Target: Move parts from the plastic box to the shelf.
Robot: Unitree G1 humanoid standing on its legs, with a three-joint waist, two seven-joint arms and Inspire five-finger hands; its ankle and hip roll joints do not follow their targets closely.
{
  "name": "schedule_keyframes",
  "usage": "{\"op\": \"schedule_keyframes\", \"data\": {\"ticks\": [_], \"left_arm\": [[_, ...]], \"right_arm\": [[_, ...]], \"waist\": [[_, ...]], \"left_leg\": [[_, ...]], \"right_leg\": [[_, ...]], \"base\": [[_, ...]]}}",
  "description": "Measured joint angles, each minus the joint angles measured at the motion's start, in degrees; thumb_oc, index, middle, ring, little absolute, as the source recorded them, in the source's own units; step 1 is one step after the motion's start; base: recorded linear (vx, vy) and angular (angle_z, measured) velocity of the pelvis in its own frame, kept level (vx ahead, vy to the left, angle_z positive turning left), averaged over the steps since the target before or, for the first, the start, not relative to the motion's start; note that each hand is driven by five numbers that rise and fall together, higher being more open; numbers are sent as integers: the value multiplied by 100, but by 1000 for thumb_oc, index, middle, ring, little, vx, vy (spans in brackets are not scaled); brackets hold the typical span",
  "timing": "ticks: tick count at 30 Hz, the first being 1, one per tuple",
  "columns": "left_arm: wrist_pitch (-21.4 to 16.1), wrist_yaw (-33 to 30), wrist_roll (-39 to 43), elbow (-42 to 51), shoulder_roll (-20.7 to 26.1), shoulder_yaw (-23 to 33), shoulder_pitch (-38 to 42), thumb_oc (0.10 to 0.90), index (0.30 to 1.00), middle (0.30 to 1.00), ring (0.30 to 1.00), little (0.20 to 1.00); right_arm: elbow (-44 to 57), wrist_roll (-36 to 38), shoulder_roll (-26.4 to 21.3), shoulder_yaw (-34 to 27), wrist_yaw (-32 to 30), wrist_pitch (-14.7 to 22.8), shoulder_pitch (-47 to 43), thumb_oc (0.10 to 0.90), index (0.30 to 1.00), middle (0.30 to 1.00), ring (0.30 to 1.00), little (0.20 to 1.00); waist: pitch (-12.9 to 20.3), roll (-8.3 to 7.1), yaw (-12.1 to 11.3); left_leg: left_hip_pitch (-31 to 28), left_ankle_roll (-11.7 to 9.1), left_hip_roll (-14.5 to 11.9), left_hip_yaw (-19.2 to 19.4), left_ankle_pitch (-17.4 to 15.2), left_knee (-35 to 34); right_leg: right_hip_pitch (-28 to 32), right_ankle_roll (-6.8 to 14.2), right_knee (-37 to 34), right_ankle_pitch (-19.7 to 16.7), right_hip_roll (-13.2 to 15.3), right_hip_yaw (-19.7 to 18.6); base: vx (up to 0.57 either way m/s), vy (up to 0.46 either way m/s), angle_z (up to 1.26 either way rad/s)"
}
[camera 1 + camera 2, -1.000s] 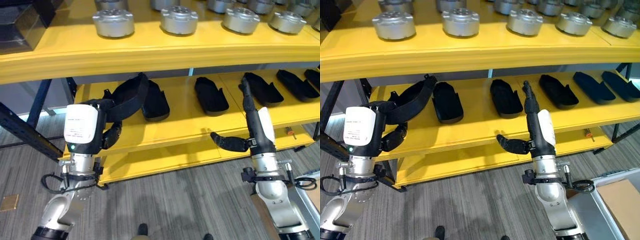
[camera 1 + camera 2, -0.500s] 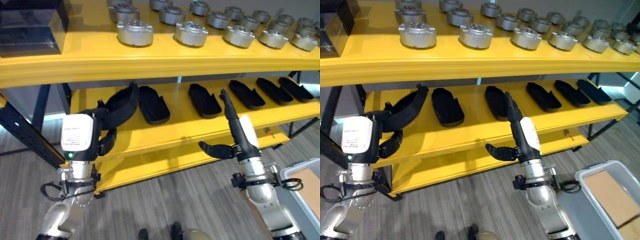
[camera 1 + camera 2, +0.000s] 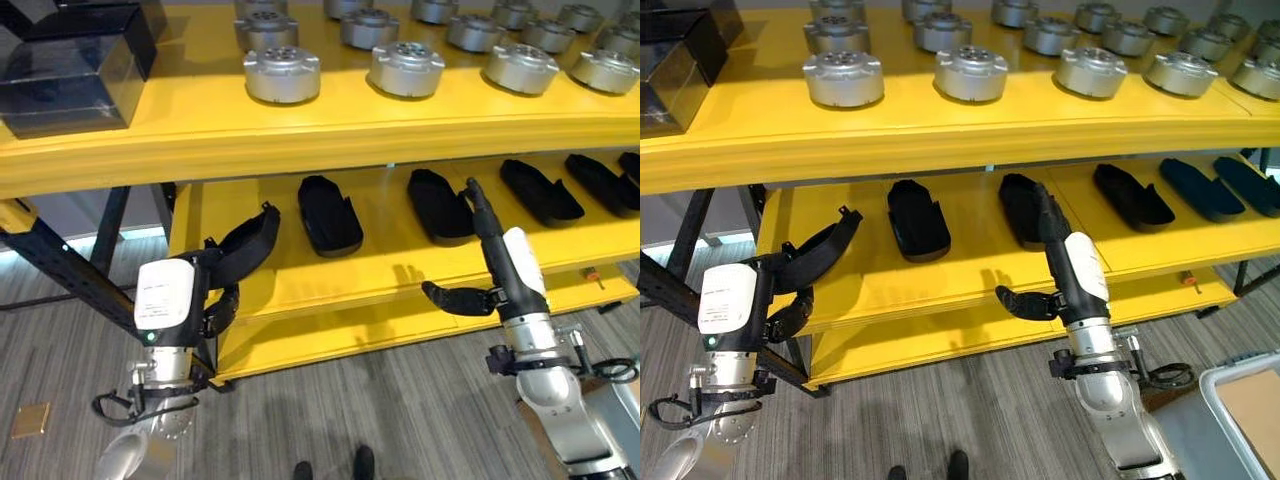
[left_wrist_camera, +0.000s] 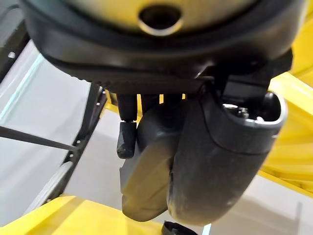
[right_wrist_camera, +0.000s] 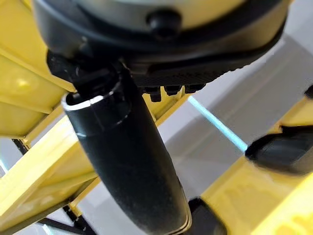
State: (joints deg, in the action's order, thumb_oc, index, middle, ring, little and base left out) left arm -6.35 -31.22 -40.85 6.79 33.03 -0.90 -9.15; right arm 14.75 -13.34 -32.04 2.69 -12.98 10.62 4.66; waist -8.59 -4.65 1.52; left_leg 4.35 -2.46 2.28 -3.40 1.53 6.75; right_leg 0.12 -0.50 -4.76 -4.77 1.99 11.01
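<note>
Left hand [image 3: 215,290] curls around a black part [image 3: 250,243] at eight o'clock by the yellow shelf [image 3: 360,265]; right hand [image 3: 490,250] spread, empty. Several parts already shelved, this one not yet placed.

a long black curved plastic part [image 3: 248,246] is held at the left end of the yellow metal shelf's [image 3: 330,285] middle board, tilted upward over its front edge. more black elongated parts [image 3: 330,214] lie flat in a row along that board toward the right end. round silver metal parts [image 3: 282,75] stand upright along the top board.
</note>
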Motion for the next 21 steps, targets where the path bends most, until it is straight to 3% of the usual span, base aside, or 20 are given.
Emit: {"op": "schedule_keyframes", "data": {"ticks": [3, 4, 6, 7, 8, 10, 11, 13, 14, 16, 19, 21], "left_arm": [[11, 34, 2, -10, 17, 2, -16, 400, 300, 300, 300, 300], [4, 27, 3, -9, 105, 20, 4, 400, 300, 300, 300, 300], [-6, 30, 2, -10, 251, 20, 33, 400, 300, 300, 300, 300], [-6, 29, 2, -9, 244, 13, 44, 400, 300, 300, 300, 300], [-37, 25, 0, -74, 230, -34, 115, 400, 300, 300, 300, 300], [-34, 39, 1, -127, 220, -148, 208, 400, 300, 300, 300, 300], [-63, 53, -11, -138, 203, -213, 208, 400, 300, 300, 300, 300], [-96, 74, -9, -140, 160, -322, 239, 400, 300, 300, 300, 300], [-115, 73, -3, -144, 158, -334, 251, 400, 300, 300, 300, 300], [-107, 68, -7, -121, 190, -324, 266, 400, 300, 300, 300, 300], [67, 65, -9, -125, 224, -244, 291, 400, 300, 300, 300, 300], [146, 63, -33, -148, 260, -223, 393, 400, 300, 300, 300, 300]], "right_arm": [[-7, 5, -13, 10, 28, 7, -13, 900, 1000, 1000, 1000, 1000], [-4, 7, 8, 7, 26, 39, -28, 900, 1000, 1000, 1000, 1000], [1, 8, 56, 5, 25, 41, -6, 900, 1000, 1000, 1000, 1000], [2, 9, 50, -9, 24, 41, -7, 900, 1000, 1000, 1000, 1000], [-4, 10, 55, -61, 18, 55, 8, 900, 1000, 1000, 1000, 1000], [-11, 16, 59, -141, 11, 47, 8, 900, 1000, 1000, 1000, 1000], [-11, 5, 19, -188, 8, 41, 33, 900, 1000, 1000, 1000, 1000], [43, -2, -83, -336, 6, 39, 180, 900, 1000, 1000, 1000, 1000], [42, -3, -30, -346, 4, 9, 293, 900, 1000, 1000, 1000, 1000], [75, -16, -16, -339, 23, 11, 569, 900, 1000, 1000, 1000, 1000], [75, -20, 13, -161, 56, 10, 586, 900, 1000, 1000, 1000, 1000], [75, -20, 21, -90, 92, 10, 582, 900, 1000, 1000, 1000, 1000]], "waist": [[-66, 21, -136], [-181, -53, -157], [-233, -131, -98], [-245, -120, -49], [-291, -74, 41], [-355, 79, 152], [-408, 217, 231], [-422, 504, 356], [-421, 449, 334], [-408, 306, 309], [-411, 203, 184], [-420, 160, 108]], "left_leg": [[159, -67, -31, -12, -82, 430], [331, -62, -219, 4, -451, 898], [347, -185, -854, 52, -536, 875], [322, -237, -1113, 50, -502, 713], [327, -298, -1371, -9, -479, 544], [131, -472, -1721, 86, -322, 1], [-75, -382, -1721, 289, -243, -247], [-216, -402, -1609, 550, -99, -488], [-262, -602, -1523, 603, -24, -551], [-301, -433, -1178, 676, -21, -627], [-297, -276, -873, 889, -27, -720], [-283, -242, -815, 920, -46, -730]], "right_leg": [[46, -68, 50, 52, -3, 35], [103, -248, 114, 177, 37, 31], [70, -286, 132, 209, -39, 50], [15, -293, 210, 220, -47, 34], [-5, -158, 269, 263, -49, 5], [-139, -157, 428, 287, -79, -21], [-178, 7, 449, 211, -41, -133], [-197, 199, 447, 161, -35, -135], [-230, 286, 459, 109, 96, -228], [-278, 449, 416, 30, 390, -295], [-351, 612, 276, -86, 686, -455], [-349, 659, 201, -121, 738, -489]], "base": [[25, 11, 17], [92, 61, -3], [110, 140, -6], [105, 168, -2], [41, 40, 1], [128, 214, -15], [135, 251, -33], [68, 139, -18], [67, 152, -9], [25, 135, -4], [-6, 91, -15], [-55, 70, -5]]}}
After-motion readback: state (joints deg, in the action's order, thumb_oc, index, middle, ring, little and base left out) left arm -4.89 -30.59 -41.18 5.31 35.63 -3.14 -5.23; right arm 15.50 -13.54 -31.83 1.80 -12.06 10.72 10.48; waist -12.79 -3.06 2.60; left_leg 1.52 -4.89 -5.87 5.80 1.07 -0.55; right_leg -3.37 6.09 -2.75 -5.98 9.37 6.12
